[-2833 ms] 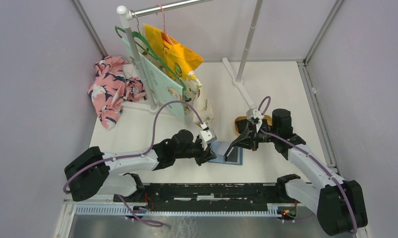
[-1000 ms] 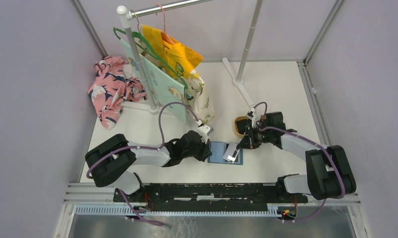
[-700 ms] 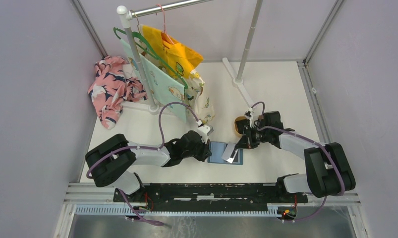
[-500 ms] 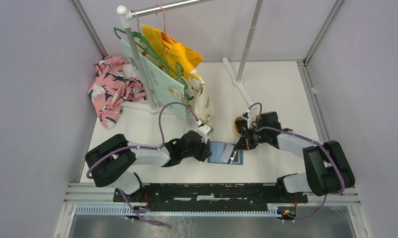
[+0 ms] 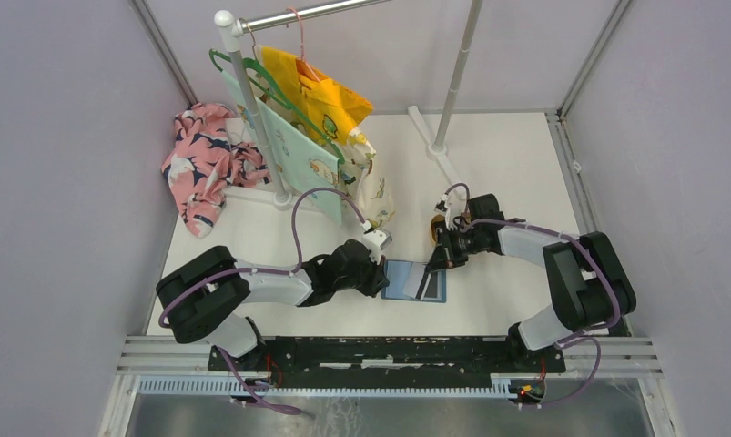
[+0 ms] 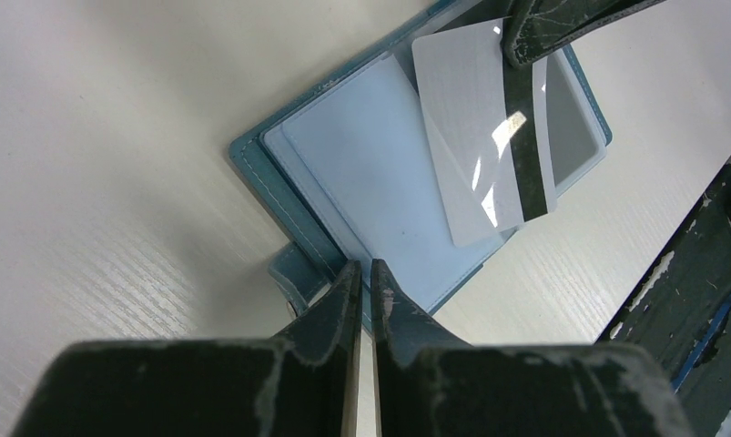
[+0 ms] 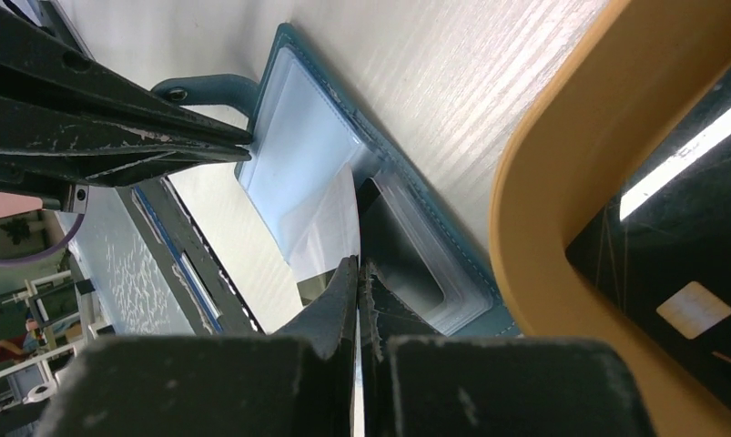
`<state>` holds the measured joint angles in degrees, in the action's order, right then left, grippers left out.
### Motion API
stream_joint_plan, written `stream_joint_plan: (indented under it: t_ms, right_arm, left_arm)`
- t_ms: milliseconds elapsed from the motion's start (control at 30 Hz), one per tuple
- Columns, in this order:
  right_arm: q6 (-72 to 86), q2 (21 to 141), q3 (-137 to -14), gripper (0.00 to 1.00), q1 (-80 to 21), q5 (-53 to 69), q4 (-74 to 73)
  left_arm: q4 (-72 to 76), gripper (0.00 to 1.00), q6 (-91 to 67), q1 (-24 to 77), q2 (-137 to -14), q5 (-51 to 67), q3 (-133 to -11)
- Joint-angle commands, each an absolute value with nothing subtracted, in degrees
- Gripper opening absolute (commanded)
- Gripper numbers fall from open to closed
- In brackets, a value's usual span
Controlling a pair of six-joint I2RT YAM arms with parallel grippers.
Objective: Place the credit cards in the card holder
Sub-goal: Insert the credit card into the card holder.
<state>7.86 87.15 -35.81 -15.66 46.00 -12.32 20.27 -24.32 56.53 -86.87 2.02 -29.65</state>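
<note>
Right wrist: right gripper [image 7: 359, 266] tight on card [image 7: 329, 226] (over card holder [image 7: 293, 137])

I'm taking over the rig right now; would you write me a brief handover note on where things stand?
Left gripper: shut on the edge of the card holder beside its snap tab, steadying it open.
Right gripper: shut on a credit card, held tilted over the open holder.
Another dark card lies in the tan tray.
Done: holder opened, one card picked up.
Left: slide this card into the holder, then fetch the one in the tray.
</note>
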Motion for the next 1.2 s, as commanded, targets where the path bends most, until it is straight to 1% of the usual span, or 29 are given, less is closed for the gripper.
stream_joint_plan:
  t_ms: [0,400,767,1167]
  right_arm:
    - [4.6,89.7,-40.4,0.00,-15.8,44.0,-17.1]
    - [0.8,94.1,-45.8,0.00,-17.3,41.1,-24.5]
    - [0.5,96.9,-49.0,0.00,-20.1,38.0,-26.4]
    - [1.0,99.9,-51.3,0.01,-20.9,38.9,-26.6]
  left_arm:
    - [22.3,0.13,-21.9,56.3,-86.9,2.6,-31.0]
    - [22.8,0.14,-21.3,56.4,-86.4,2.7,-30.8]
    - [24.2,0.14,-21.5,56.4,-85.8,3.4,-29.9]
    - [26.0,0.15,-21.5,56.4,-85.2,4.9,-29.3]
